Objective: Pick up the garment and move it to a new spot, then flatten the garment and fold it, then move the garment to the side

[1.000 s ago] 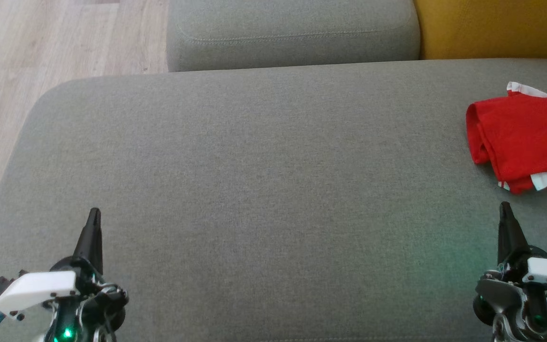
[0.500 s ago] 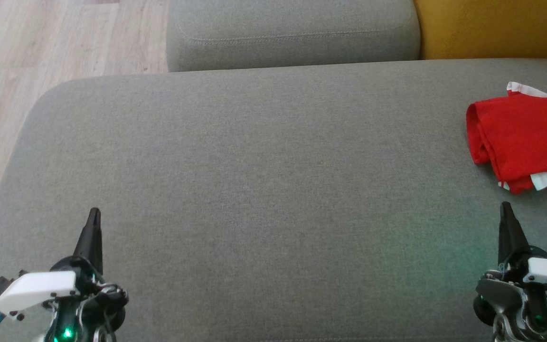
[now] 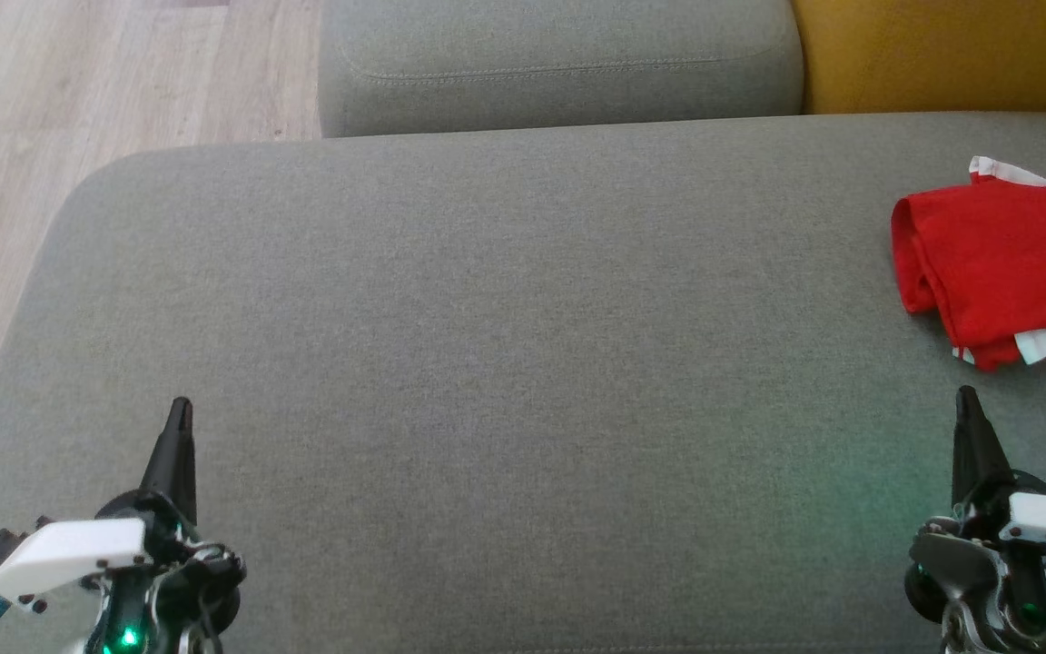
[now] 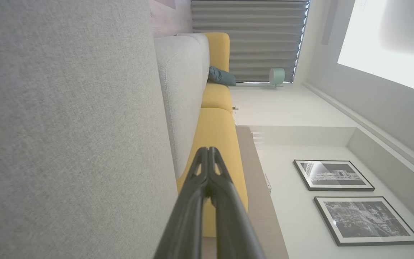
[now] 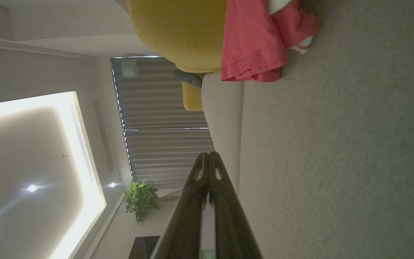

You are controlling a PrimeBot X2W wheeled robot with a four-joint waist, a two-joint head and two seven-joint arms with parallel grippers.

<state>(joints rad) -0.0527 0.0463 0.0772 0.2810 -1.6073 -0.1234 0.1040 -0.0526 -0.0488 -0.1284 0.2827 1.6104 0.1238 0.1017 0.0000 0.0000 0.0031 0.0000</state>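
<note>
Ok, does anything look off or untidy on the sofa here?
Only the red shirt. It lies at the right end of the grey seat in a loose, uneven fold, with bits of white poking out at its near and far edges. Nothing looks spilled or damaged.

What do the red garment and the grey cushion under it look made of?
Red garment: thin, soft cloth, probably jersey knit, matte; it lies in limp folds. Grey cushion: woven upholstery fabric, matte, flecked weave visible.
</note>
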